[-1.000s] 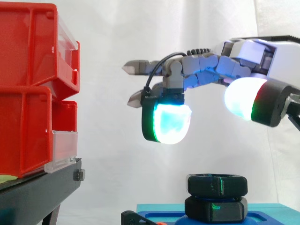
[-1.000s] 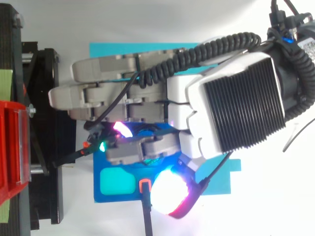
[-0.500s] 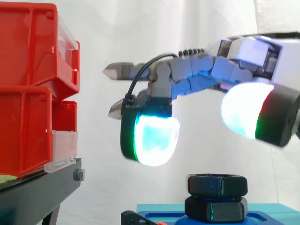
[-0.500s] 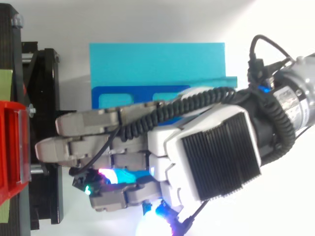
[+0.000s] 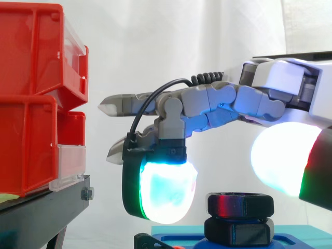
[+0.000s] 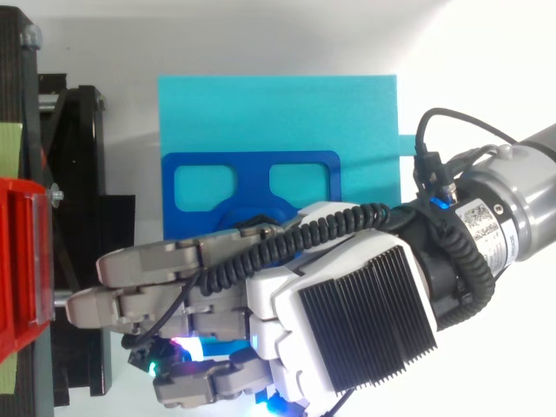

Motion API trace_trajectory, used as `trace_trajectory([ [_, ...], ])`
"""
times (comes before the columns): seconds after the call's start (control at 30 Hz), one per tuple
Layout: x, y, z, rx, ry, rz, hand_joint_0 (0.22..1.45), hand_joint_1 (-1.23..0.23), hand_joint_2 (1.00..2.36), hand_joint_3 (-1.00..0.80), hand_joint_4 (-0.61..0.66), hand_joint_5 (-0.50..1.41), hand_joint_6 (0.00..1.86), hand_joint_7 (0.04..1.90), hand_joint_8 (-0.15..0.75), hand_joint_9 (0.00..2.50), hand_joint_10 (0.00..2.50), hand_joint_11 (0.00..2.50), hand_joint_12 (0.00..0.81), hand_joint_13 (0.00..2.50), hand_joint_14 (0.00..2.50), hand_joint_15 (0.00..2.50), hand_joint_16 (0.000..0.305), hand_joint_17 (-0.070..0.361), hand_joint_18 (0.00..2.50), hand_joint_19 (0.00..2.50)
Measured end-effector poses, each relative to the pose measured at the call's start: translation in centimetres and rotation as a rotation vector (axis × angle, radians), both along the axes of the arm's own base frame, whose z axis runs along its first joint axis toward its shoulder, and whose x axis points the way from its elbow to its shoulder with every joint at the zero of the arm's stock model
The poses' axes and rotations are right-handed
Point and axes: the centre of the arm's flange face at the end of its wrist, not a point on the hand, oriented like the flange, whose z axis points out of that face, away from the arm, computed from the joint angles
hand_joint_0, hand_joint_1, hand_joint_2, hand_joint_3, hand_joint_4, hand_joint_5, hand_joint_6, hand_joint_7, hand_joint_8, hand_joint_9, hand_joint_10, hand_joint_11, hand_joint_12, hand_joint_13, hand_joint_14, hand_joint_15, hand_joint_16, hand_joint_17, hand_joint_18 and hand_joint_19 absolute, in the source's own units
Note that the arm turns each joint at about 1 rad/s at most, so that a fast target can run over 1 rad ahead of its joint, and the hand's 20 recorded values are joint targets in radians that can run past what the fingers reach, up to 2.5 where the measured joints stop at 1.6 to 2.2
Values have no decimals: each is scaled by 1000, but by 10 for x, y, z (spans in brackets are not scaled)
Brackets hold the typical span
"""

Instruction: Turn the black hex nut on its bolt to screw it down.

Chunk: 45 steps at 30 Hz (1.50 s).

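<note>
**Hand dropping beside the nut, grasping nothing**

Against half a second ago, the hand (image 5: pixel 223 101) is sitting lower and further left in the side view. Its cyan-and-green glowing fingertip pad (image 5: pixel 163 189) is now hanging level with the black hex nut (image 5: pixel 240 204) rather than above it. From above, the hand (image 6: pixel 347 321) is lying further toward the bottom edge, so more of the blue fixture (image 6: pixel 252 187) is showing.

On the left, glossy red bins (image 5: pixel 31 98) with clear front lips are standing on a matte black stand (image 5: pixel 41 212). Next comes the hand: grey jointed fingers reaching left, mostly straight, with one bent down carrying the rounded, translucent pad. The fingers are spread loosely and gripping nothing.

Right of that pad, with a gap between them, the nut is sitting low in the side view. It is a flat, six-sided matte black ring, catching a red glint on its left face. It is stacked directly on a second black hex piece (image 5: pixel 238 231), which is rising from the blue fixture. The fixture is smooth plastic with two rounded rectangular recesses, lying on a flat cyan plate (image 6: pixel 278 113).

Furthest right, the thumb's big white pad (image 5: pixel 285 161) is glowing above the nut's right edge — I cannot tell whether it is touching.
</note>
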Motion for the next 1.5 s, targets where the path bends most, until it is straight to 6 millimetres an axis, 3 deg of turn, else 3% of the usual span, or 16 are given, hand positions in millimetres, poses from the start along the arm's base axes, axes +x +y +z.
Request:
trace_trajectory([
  [0.67,-4,-19,-5,-12,29,-19,510,-115,1000,-500,233,-66,500,1496,304,582,6,163,349,263,0,2,47,107,153,212],
  [1.5,-8,-44,-7,-18,34,-19,510,-115,1000,-500,241,-75,563,1423,308,603,7,168,348,277,0,6,47,106,163,217],
])
